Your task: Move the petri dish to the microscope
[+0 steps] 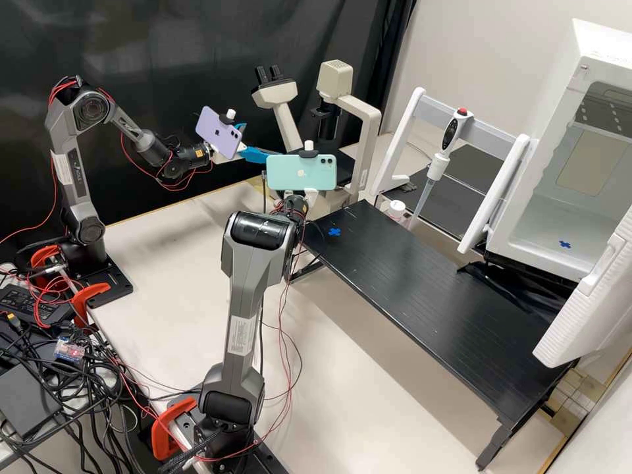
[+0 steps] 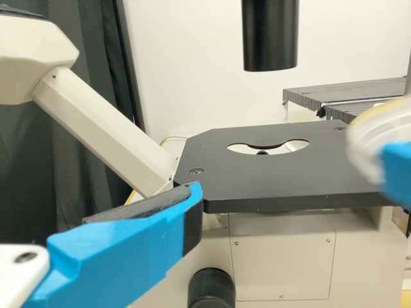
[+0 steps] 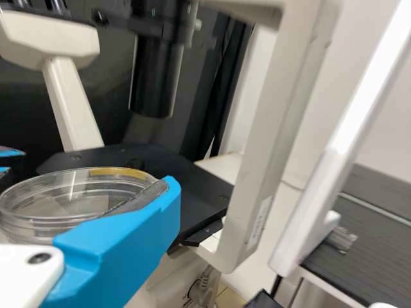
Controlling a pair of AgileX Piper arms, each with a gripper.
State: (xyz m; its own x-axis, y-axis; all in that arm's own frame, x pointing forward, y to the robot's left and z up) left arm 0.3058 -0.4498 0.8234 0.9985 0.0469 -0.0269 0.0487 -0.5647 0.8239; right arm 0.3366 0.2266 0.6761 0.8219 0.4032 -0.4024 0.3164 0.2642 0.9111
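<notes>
Black curtain (image 1: pixel 191 46) hangs behind the microscope (image 1: pixel 334 80), upper middle of the high view. Lower left of the right wrist view, the right gripper (image 3: pixel 80 191) grips the dish (image 3: pixel 54 202) near the stage (image 3: pixel 160 157). The left gripper (image 1: pixel 254 141), high view's upper left, gapes empty. Carrying seems nearly done; next the dish wants centring over the stage's hole (image 2: pixel 273 148), then lowering level.

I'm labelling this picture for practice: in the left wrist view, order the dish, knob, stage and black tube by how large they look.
1. Stage
2. Dish and black tube: unsure which looks larger, as both are cut off by the picture's edge
3. Knob, also cut off
</notes>
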